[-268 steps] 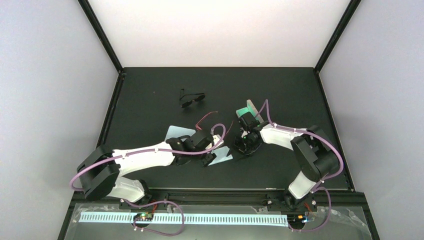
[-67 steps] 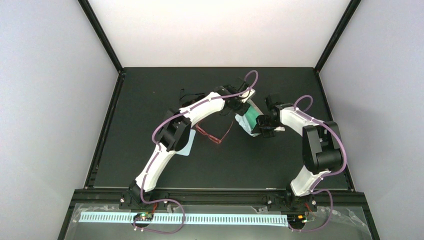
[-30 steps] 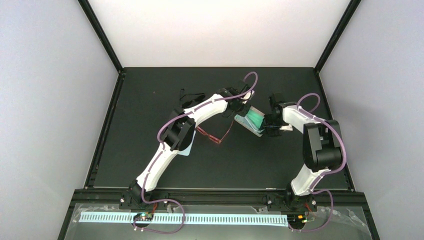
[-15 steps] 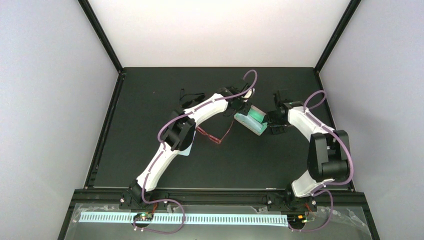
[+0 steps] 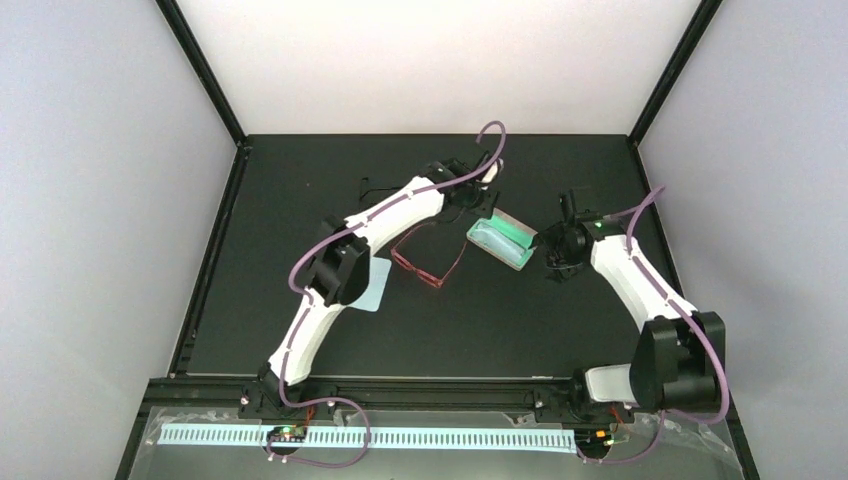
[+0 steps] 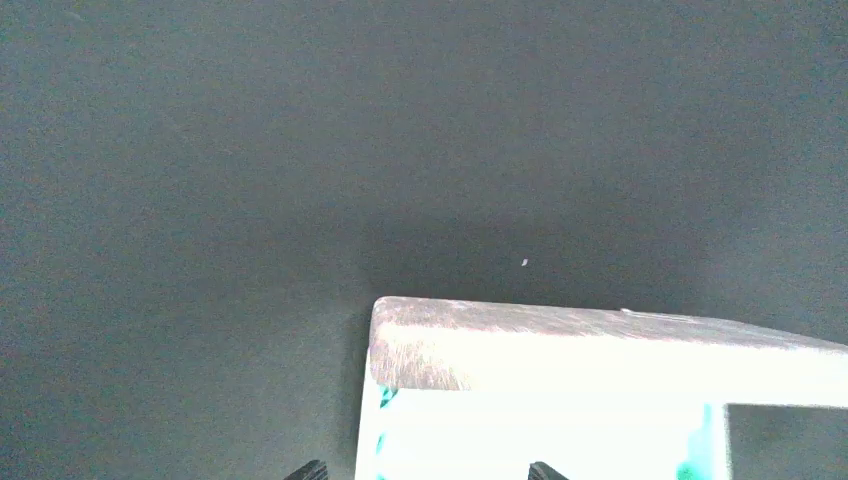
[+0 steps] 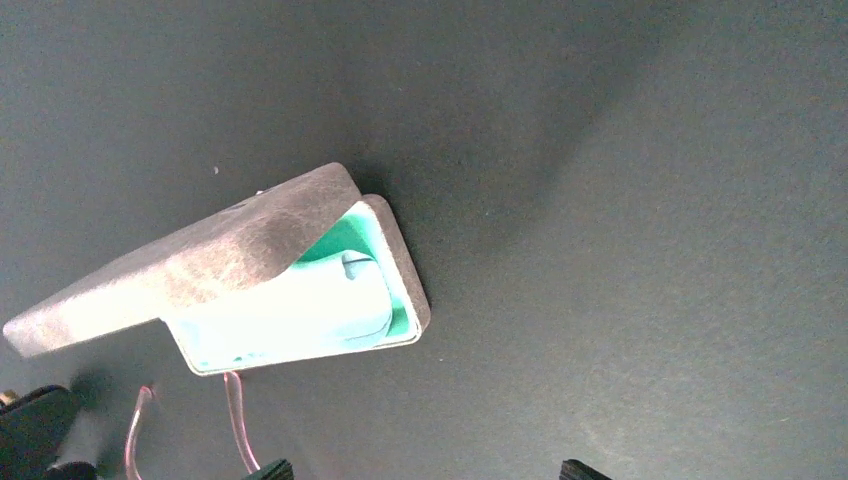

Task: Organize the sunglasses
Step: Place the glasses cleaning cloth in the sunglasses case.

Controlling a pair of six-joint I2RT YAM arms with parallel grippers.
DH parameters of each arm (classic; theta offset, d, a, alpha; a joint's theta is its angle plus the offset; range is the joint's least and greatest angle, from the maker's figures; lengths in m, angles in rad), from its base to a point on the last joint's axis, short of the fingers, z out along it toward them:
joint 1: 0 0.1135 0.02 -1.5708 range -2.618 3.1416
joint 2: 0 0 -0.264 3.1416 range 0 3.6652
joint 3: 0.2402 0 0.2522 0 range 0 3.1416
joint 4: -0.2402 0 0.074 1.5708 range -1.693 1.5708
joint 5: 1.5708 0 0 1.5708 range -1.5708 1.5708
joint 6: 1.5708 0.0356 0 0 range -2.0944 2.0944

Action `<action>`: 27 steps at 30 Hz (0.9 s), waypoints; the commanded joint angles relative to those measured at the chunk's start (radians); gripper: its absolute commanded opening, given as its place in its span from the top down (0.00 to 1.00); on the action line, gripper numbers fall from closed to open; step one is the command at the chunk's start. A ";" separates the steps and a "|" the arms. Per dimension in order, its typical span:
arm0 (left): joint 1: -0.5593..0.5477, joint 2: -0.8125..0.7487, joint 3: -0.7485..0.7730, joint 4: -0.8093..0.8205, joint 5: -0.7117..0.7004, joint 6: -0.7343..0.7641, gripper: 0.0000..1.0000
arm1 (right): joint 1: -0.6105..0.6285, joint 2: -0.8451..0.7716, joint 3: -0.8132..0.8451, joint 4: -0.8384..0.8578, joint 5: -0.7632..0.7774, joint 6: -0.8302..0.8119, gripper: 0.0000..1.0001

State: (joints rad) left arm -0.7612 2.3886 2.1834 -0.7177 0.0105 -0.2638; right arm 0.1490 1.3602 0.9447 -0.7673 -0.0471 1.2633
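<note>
red sunglasses (image 5: 418,270) lie unfolded on the table (image 5: 300,180), just left of the open case (image 5: 502,240), with one temple tip touching it. left gripper (image 6: 425,472) spread, right gripper (image 7: 427,470) spread, both empty. they look light, thin, springy, with scratchable lenses, so pinch the bridge gently.
</note>
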 commanded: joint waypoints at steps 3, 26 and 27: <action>0.000 -0.222 -0.108 0.003 -0.059 0.015 0.44 | -0.006 -0.115 -0.006 -0.066 0.096 -0.174 0.23; 0.111 -0.981 -0.969 0.056 -0.289 -0.123 0.01 | -0.006 -0.430 -0.109 -0.142 0.197 -0.414 0.00; 0.136 -0.989 -0.992 0.048 -0.241 -0.125 0.01 | -0.006 -0.432 -0.116 -0.138 0.188 -0.416 0.00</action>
State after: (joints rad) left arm -0.7147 1.4349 1.2907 -0.6544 -0.2665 -0.3367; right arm 0.1490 0.9405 0.8547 -0.9058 0.1379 0.8867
